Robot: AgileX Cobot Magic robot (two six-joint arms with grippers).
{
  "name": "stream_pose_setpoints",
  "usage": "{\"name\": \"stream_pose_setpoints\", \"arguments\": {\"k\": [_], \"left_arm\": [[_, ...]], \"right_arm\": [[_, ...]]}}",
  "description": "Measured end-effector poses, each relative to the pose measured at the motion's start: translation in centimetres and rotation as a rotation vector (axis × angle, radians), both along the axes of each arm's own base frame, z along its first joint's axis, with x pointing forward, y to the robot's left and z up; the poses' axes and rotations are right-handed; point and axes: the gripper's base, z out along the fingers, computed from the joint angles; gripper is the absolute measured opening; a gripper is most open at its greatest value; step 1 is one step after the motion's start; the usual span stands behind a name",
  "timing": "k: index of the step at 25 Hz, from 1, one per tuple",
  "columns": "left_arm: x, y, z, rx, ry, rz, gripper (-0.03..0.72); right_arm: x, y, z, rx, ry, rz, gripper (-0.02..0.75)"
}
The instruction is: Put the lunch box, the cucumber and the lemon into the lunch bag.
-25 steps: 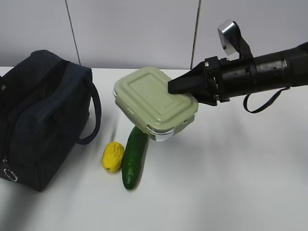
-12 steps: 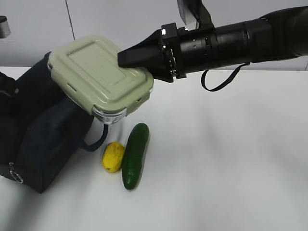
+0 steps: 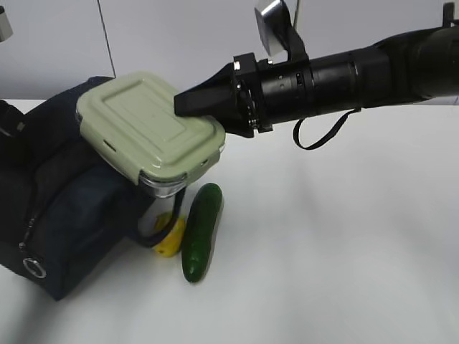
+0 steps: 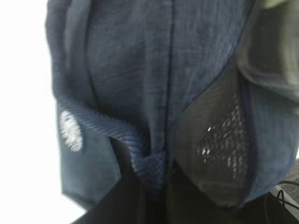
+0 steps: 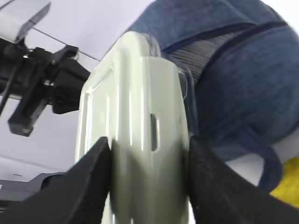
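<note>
- Lunch bag [image 3: 64, 208]: you have it at the left of the exterior frame, soft navy fabric that sags and shifts when touched. In the left wrist view its cloth and a mesh pocket [image 4: 217, 140] fill the frame. Expect the mouth to collapse unless it is held apart.
- Right gripper [image 3: 188, 102]: it reaches in from the upper right and is clamped on the near edge of the lunch box, one jaw on the lid, one beneath, as the right wrist view confirms.
- Lunch box [image 3: 147, 129]: held in the air beside the bag's upper part, tilted toward the camera. It is rigid, with a smooth sage lid and clear base; judged liable to slip or pivot in an edge grip, so keep the hold squarely across lid and base.
- Left gripper [image 4: 154, 170]: clenched on a fold of the bag's fabric at the bottom of its view.
- Cucumber [image 3: 201, 231]: lying on the table at lower centre, firm and smooth; take it across the middle.
- Lemon [image 3: 171, 240]: just left of the cucumber, partly hidden behind the bag's handle [image 3: 166, 231]. Small, firm, prone to roll.
</note>
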Motion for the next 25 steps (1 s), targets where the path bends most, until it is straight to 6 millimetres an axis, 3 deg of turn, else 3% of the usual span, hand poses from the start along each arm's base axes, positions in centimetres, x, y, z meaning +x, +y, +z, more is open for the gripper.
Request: {"name": "stream_pose_setpoints", "arguments": {"k": [8, 25], "left_arm": [[-0.3, -0.3, 0.3, -0.046, 0.011, -0.003, -0.007], [-0.4, -1.3, 0.7, -0.153, 0.007, -0.042, -0.007]], "right_arm": [[0.8, 0.3, -3.0, -0.025, 0.068, 0.000, 0.372], [-0.9, 2.9, -3.9, -0.101, 0.051, 0.110, 0.371]]}}
